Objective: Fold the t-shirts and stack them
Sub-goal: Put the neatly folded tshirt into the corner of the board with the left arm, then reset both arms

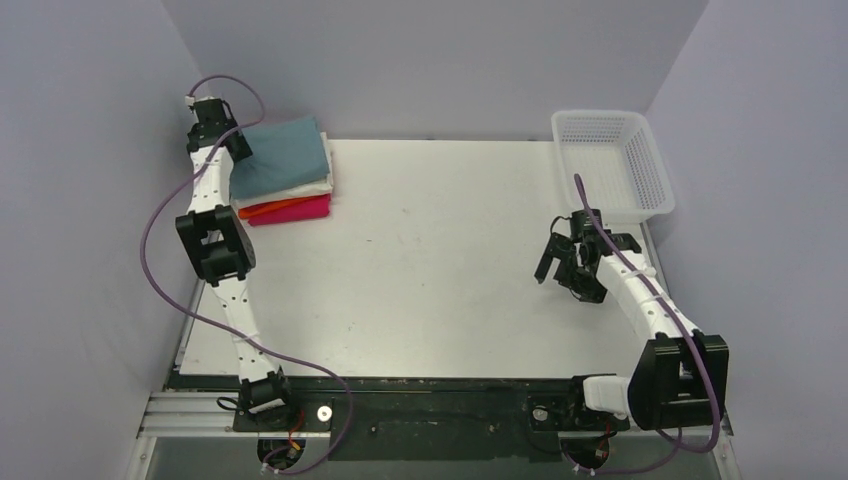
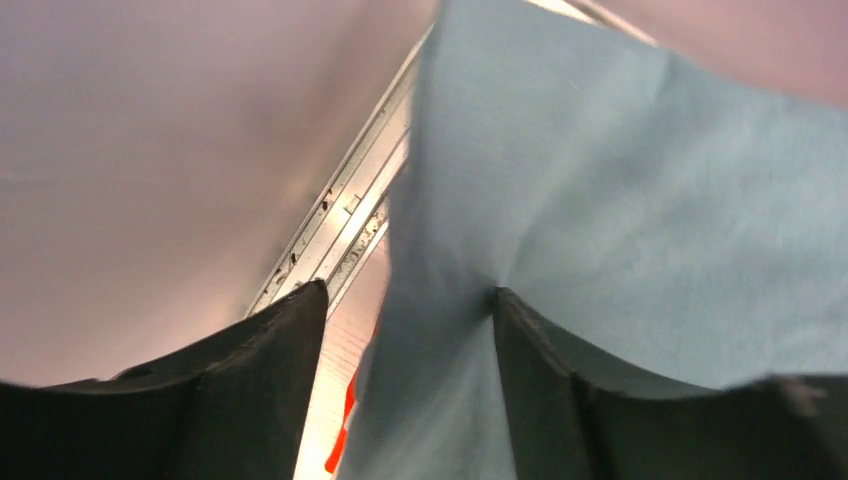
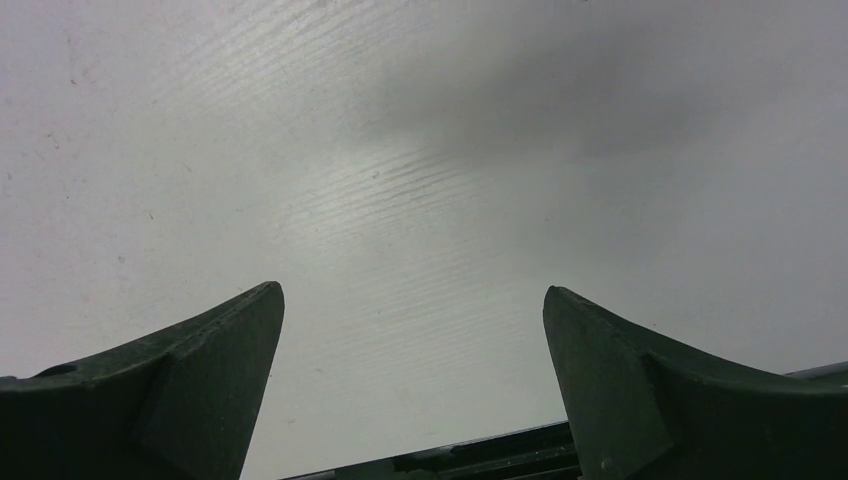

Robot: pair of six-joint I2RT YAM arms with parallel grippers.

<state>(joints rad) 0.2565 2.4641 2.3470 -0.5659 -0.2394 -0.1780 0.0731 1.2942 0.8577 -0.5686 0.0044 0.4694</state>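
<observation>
Four folded shirts stacked in the upper left of the overhead view, left gripper at the pile

The teal shirt lies on top, over a cream shirt, an orange shirt and a pink shirt at the bottom. In the left wrist view the fingers stand apart with the teal cloth's edge in the gap, seemingly against one finger and not squeezed. The right gripper hovers over the bare table at centre right, jaws spread wide, just below the white basket in the upper right corner
</observation>
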